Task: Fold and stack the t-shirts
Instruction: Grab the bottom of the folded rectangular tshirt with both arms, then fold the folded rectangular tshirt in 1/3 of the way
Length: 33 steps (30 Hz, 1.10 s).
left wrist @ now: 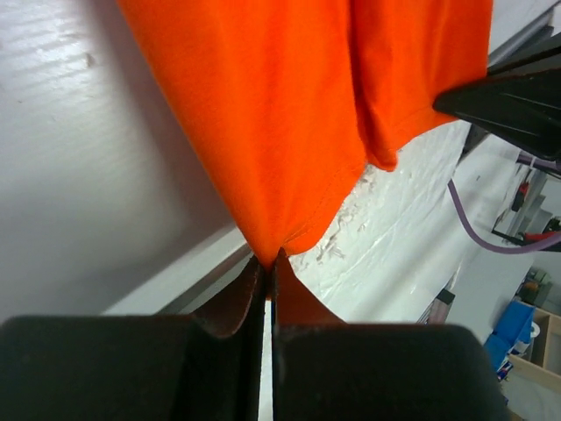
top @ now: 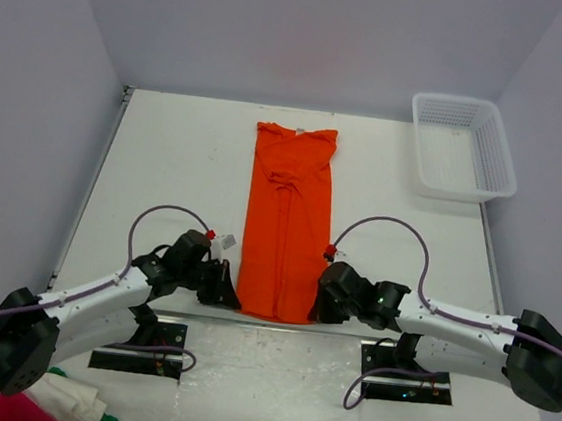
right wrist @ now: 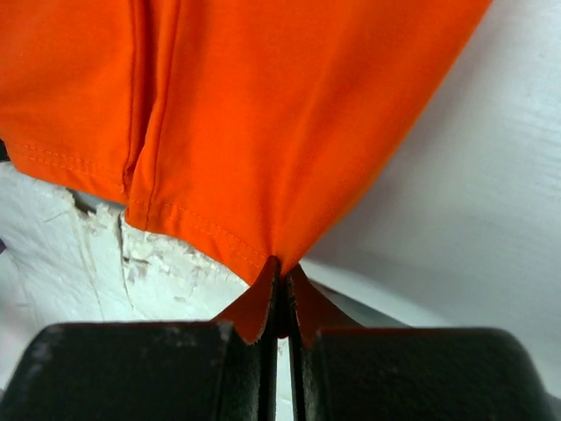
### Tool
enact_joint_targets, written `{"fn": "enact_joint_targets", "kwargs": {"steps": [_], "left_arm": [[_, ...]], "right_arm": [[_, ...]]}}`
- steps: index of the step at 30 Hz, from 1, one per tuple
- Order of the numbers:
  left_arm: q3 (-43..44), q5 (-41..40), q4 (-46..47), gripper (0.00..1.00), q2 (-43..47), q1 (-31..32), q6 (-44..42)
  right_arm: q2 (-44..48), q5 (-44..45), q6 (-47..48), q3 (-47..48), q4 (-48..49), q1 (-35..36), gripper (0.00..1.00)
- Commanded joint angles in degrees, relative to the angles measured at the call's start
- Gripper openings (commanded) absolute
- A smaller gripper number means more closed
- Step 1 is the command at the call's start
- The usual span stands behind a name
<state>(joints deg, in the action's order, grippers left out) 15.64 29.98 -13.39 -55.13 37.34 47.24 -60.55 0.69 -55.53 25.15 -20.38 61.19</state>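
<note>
The thin, limp t-shirt (top: 286, 221) should drape freely; left gripper (left wrist: 270, 267) and right gripper (right wrist: 280, 272) each clamp a hem corner.

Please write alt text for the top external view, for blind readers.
An orange t-shirt, folded into a long narrow strip, lies on a white table; the left end effector and right end effector each pinch a near corner. A white basket stands at the far right.

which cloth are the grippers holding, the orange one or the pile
The orange t-shirt, folded into a long strip mid-table: the left gripper and right gripper are shut on its near hem corners. The red, white and green pile lies apart.
</note>
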Motion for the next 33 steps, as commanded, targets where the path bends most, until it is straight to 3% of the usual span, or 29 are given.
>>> {"fn": "enact_joint_targets", "kwargs": {"steps": [1, 8, 12, 22, 33], "left_arm": [[0.1, 1.2, -4.6, 0.0, 4.8, 0.8, 0.8], [7.0, -5.3, -10.6, 0.0, 7.0, 0.6, -1.0], [14.1, -7.5, -7.8, 0.0, -3.5, -0.6, -4.1], [40.4, -7.4, -11.4, 0.0, -24.8, -14.5, -16.2], [61.9, -7.6, -13.2, 0.0, -48.3, -16.5, -19.1]], "right_arm": [[2.5, 4.4, -2.4, 3.4, -4.5, 3.1, 0.0], [1.9, 10.8, -1.7, 10.2, -11.5, 3.3, 0.0], [-2.5, 12.2, 4.0, 16.7, -13.7, -1.8, 0.0], [-18.2, 7.1, 23.9, 33.5, -13.7, -19.2, 0.0], [-37.9, -1.8, 32.6, 51.0, -12.6, -31.0, 0.0]]}}
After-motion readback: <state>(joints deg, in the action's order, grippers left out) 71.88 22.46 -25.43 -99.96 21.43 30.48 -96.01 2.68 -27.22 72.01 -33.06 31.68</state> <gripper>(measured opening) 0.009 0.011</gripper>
